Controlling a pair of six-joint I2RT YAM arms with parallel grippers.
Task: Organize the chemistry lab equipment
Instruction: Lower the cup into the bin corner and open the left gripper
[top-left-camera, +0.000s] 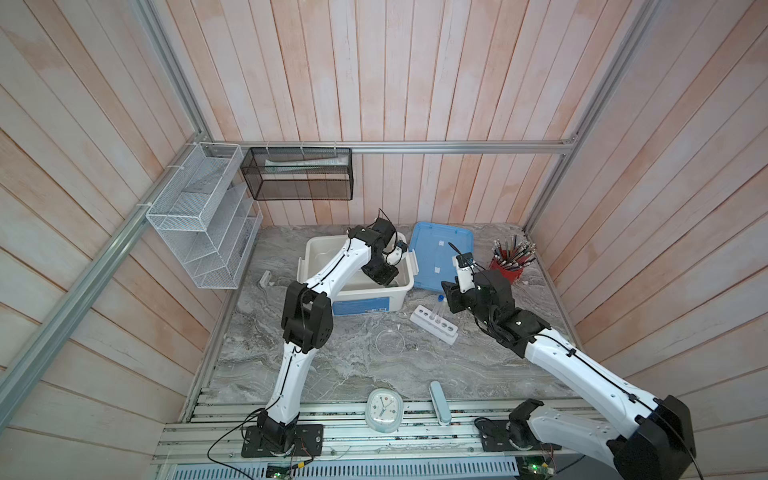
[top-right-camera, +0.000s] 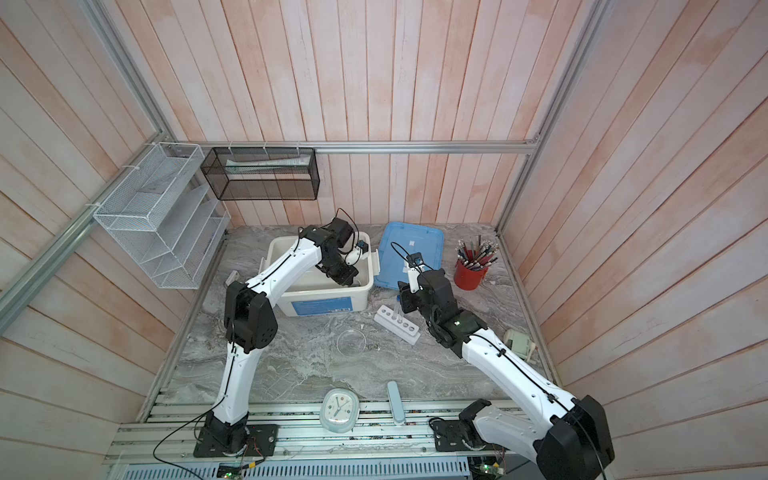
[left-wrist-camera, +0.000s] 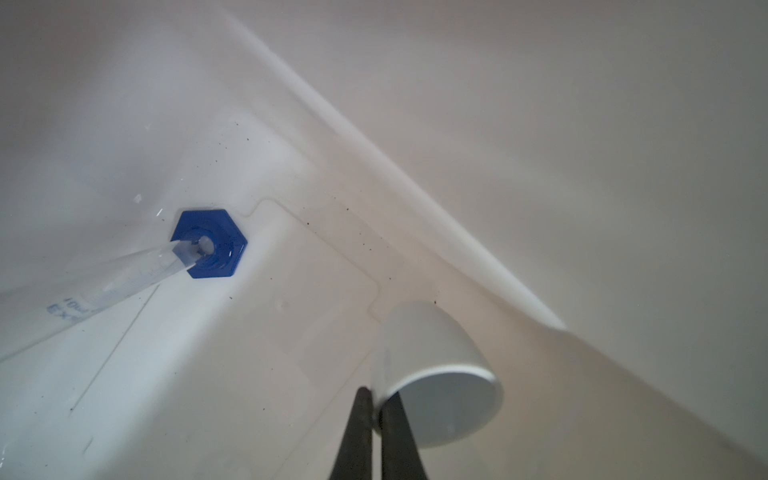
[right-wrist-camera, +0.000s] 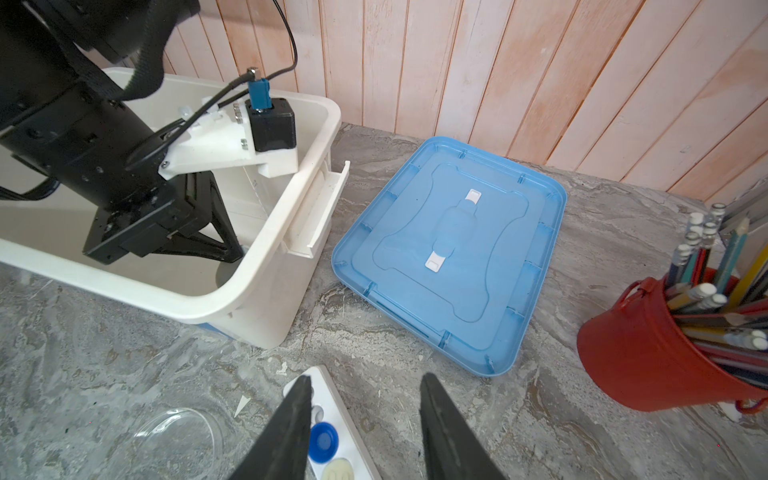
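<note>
Nearest the arm bases, the clear petri dish lies alone on the worktop, not yet put away. Just behind it stands the white six-hole rack, with the blue-capped tube and the white-capped tube in its holes. The right gripper hangs over them, jaws apart and empty. If it comes down off-centre, it could catch a cap and tip the light rack.

Further back, inside the open white bin, the left gripper is clamped on the rim of the small white dish. The dish hangs tilted, low over the bin floor and near a wall. That thin-edge pinch could let it swing or slip, and if released at this angle it may roll. The blue-hexagon-based vessel appears to stand upright well apart from it, so a careless withdrawal could topple it. Beyond lies the blue lid.
</note>
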